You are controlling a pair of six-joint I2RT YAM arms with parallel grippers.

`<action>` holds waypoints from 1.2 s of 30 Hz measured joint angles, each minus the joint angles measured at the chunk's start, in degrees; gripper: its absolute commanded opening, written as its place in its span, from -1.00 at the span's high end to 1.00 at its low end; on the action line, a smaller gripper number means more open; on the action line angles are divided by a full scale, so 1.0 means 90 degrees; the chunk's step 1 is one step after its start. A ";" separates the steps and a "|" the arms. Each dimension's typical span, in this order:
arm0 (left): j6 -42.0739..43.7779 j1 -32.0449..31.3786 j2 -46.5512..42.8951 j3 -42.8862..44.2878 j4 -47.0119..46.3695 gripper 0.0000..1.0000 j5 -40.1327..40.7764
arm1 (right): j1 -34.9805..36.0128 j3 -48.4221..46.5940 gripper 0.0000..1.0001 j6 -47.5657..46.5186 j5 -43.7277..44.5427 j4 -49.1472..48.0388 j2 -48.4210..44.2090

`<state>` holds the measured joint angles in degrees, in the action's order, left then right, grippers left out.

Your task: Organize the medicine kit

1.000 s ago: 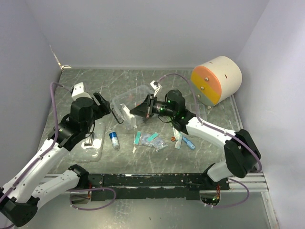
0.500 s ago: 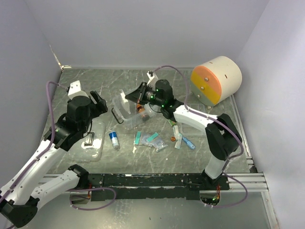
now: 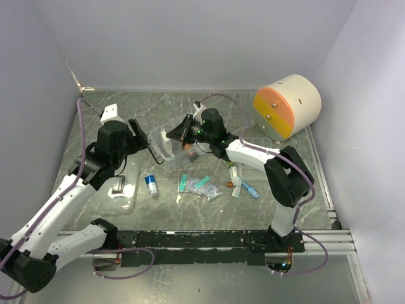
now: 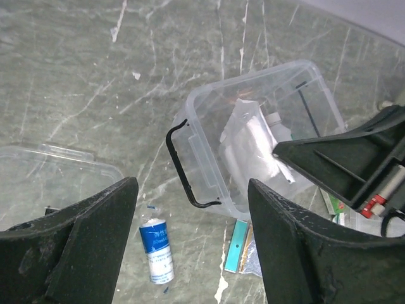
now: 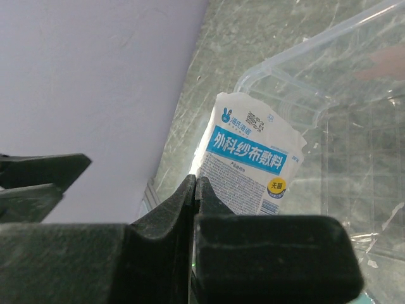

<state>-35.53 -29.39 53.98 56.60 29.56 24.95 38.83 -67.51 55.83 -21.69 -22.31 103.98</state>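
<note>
1. The kit lies mid-desk, with a white packet inside it.
2. The left pincer hovers beside the kit, spread wide.
3. The right pincer, pressed together, reaches over the kit near the packet.

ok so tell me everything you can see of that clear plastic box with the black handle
The clear plastic box is rectangular with rounded corners and thin see-through walls, and has a black handle on one short side. It has no lid on and sits on the grey marbled table, possibly tilted. Inside are a white packet and what looks like a small white bottle. The right gripper, shut on the packet's corner, reaches over the rim.
</note>
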 measured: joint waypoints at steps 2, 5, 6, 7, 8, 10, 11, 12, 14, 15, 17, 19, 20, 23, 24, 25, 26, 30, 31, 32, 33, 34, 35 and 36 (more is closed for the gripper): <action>-0.0034 0.0226 0.0204 -0.0063 -0.0083 -0.59 -0.0372 | 0.0000 0.0000 1.00 0.0063 0.0007 0.0044 0.0000; -0.0107 0.0622 0.0430 -0.0209 -0.0219 -0.56 -0.0957 | 0.0000 -0.0015 1.00 0.0131 0.0041 0.0121 0.0005; -0.0138 0.0753 0.0500 -0.0253 -0.0255 -0.55 -0.1141 | 0.0000 -0.0049 1.00 0.0134 0.0068 0.0158 0.0027; -0.0180 0.0906 0.0576 -0.0296 -0.0301 -0.54 -0.1350 | 0.0000 -0.0097 1.00 0.0134 0.0095 0.0182 0.0066; -0.0204 0.1013 0.0644 -0.0330 -0.0338 -0.53 -0.1523 | 0.0000 -0.0141 1.00 0.0134 0.0126 0.0185 0.0109; -0.0257 0.1195 0.0763 -0.0386 -0.0418 -0.51 -0.1819 | 0.0002 -0.0223 1.00 0.0129 0.0177 0.0206 0.0226; -0.0272 0.1253 0.0821 -0.0401 -0.0457 -0.50 -0.1940 | 0.0007 -0.0306 1.00 0.0114 0.0194 0.0238 0.0323; -0.0277 0.1299 0.0877 -0.0410 -0.0498 -0.49 -0.2047 | 0.0017 -0.0386 1.00 0.0100 0.0219 0.0257 0.0437; -0.0277 0.1343 0.0979 -0.0415 -0.0546 -0.49 -0.2227 | 0.0029 -0.0478 1.00 0.0075 0.0257 0.0318 0.0624; -0.0277 0.1355 0.1022 -0.0415 -0.0556 -0.49 -0.2293 | 0.0034 -0.0500 1.00 0.0061 0.0282 0.0384 0.0692; -0.0277 0.1370 0.1095 -0.0415 -0.0566 -0.49 -0.2407 | 0.0049 -0.0544 1.00 0.0024 0.0330 0.0498 0.0811; -0.0274 0.1377 0.1127 -0.0415 -0.0580 -0.49 -0.2467 | 0.0070 -0.0624 1.00 -0.0063 0.0376 0.0678 0.0903; -0.0272 0.1384 0.1137 -0.0415 -0.0595 -0.49 -0.2494 | 0.0078 -0.0673 1.00 -0.0102 0.0393 0.0758 0.0935; -0.0270 0.1406 0.1175 -0.0415 -0.0634 -0.48 -0.2545 | 0.0109 -0.0872 1.00 -0.0279 0.0466 0.1032 0.1025; -0.0270 0.1413 0.1195 -0.0415 -0.0646 -0.48 -0.2560 | 0.0117 -0.0954 1.00 -0.0340 0.0481 0.1163 0.1042; -0.0270 0.1426 0.1214 -0.0415 -0.0648 -0.48 -0.2574 | 0.0121 -0.1054 1.00 -0.0403 0.0488 0.1285 0.1069; -0.0267 0.1435 0.1241 -0.0415 -0.0651 -0.47 -0.2586 | 0.0134 -0.1175 1.00 -0.0466 0.0498 0.1404 0.1103; -0.0262 0.1481 0.1326 -0.0415 -0.0653 -0.47 -0.2635 | 0.0177 -0.1547 1.00 -0.0631 0.0510 0.1693 0.1253; -0.0260 0.1494 0.1341 -0.0415 -0.0656 -0.47 -0.2642 | 0.0189 -0.1603 1.00 -0.0641 0.0512 0.1734 0.1304; -0.0257 0.1506 0.1348 -0.0415 -0.0656 -0.47 -0.2650 | 0.0199 -0.1620 1.00 -0.0644 0.0508 0.1766 0.1341; -0.0255 0.1515 0.1350 -0.0415 -0.0656 -0.47 -0.2652 | 0.0206 -0.1617 1.00 -0.0636 0.0508 0.1817 0.1375; -0.0248 0.1528 0.1350 -0.0415 -0.0658 -0.47 -0.2662 | 0.0214 -0.1615 1.00 -0.0619 0.0500 0.1865 0.1416; -0.0245 0.1537 0.1348 -0.0415 -0.0665 -0.47 -0.2669 | 0.0221 -0.1610 1.00 -0.0600 0.0491 0.1880 0.1455; -0.0245 0.1542 0.1348 -0.0415 -0.0673 -0.47 -0.2674 | 0.0228 -0.1600 0.99 -0.0566 0.0474 0.1904 0.1486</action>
<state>-37.74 -15.51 66.11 52.86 23.51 0.89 40.88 -81.91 50.74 -17.43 -5.17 117.36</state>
